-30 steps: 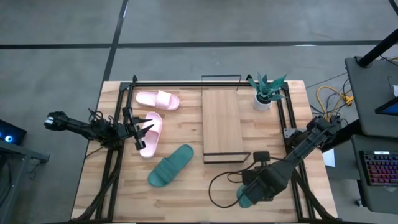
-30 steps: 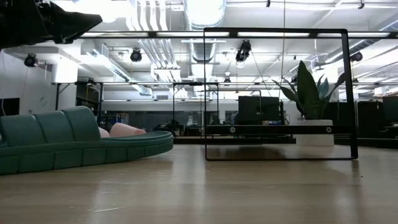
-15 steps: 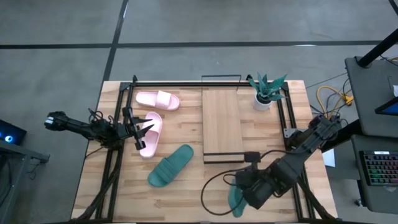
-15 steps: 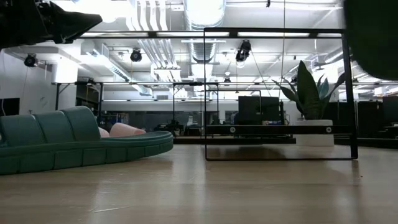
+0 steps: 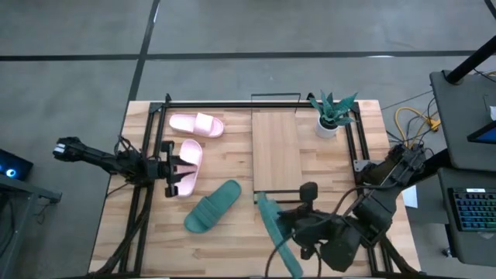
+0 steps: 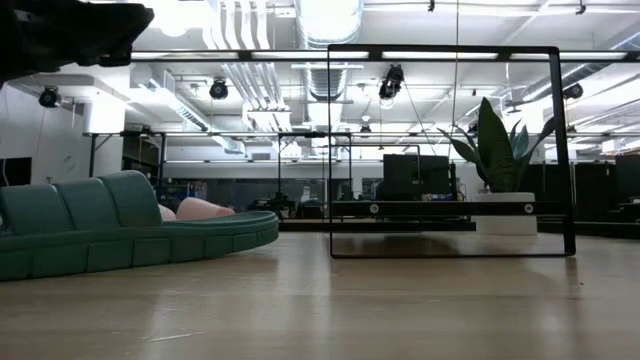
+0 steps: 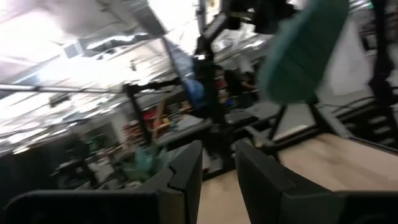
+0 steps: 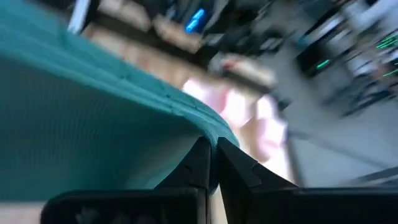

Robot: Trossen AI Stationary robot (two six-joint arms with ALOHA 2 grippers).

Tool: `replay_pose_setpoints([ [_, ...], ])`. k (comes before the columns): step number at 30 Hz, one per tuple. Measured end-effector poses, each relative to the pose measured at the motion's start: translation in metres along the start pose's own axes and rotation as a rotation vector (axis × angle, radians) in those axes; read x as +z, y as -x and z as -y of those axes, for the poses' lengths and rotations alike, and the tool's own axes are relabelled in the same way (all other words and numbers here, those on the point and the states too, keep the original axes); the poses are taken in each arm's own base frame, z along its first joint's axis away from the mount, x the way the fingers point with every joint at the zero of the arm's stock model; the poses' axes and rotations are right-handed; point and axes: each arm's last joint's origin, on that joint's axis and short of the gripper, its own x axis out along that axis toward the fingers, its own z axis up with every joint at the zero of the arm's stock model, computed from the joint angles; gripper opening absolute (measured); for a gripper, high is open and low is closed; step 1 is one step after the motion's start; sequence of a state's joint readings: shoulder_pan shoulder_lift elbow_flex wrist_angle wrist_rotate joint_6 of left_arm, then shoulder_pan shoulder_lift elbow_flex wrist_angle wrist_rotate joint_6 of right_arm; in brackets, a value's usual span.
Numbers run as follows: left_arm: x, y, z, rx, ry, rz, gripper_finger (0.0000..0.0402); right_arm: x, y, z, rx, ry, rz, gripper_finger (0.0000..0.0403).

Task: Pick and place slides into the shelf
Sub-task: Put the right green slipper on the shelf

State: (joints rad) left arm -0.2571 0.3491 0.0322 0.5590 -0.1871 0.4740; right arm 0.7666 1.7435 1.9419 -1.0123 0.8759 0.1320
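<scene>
The right hand (image 5: 288,226), fingers pressed together on the thin edge of a soft teal-green foam slide sandal (image 5: 276,232), carries it edge-up over the table (image 5: 232,248), just short of the near end of the low shelf with a light wood plank top and black wire frame (image 5: 277,155). So slim a pinch on flexible foam could let the sandal twist or slip free, and its trailing end could catch the shelf's wire frame. The left hand (image 5: 172,167) hovers partly spread, holding nothing, at a pale pink foam slide sandal (image 5: 187,166); a second pink sandal (image 5: 196,124) and a second teal sandal (image 5: 212,207) lie on the table. The right wrist view alone shows the pinch on the foam rim (image 8: 186,115); the high view alone shows the sandal's position relative to the shelf.
</scene>
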Motion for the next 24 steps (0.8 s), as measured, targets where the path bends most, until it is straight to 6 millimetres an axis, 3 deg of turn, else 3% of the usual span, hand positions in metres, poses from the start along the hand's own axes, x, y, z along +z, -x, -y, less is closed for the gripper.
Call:
replay_pose_setpoints([
  [6, 0.002, -0.002, 0.0, -0.013, 0.002, 0.038, 0.0083, 0.013, -0.004, 0.005, -0.221, -0.04, 0.109, 0.0011],
  [10, 0.012, -0.002, -0.004, 0.037, -0.039, 0.136, 0.0083, 0.018, -0.008, 0.013, -0.272, -0.157, 0.133, 0.0011],
  [13, 0.014, -0.004, -0.005, 0.061, -0.159, 0.158, 0.0083, 0.021, -0.007, 0.019, -0.323, -0.215, 0.147, 0.0011],
  [20, 0.013, -0.014, -0.002, 0.074, -0.626, 0.135, 0.0083, 0.027, -0.008, 0.031, -0.367, -0.268, 0.163, 0.0011],
  [24, 0.017, -0.027, -0.001, 0.07, -0.766, 0.136, 0.0085, 0.03, -0.008, 0.033, -0.371, -0.269, 0.173, 0.0011],
])
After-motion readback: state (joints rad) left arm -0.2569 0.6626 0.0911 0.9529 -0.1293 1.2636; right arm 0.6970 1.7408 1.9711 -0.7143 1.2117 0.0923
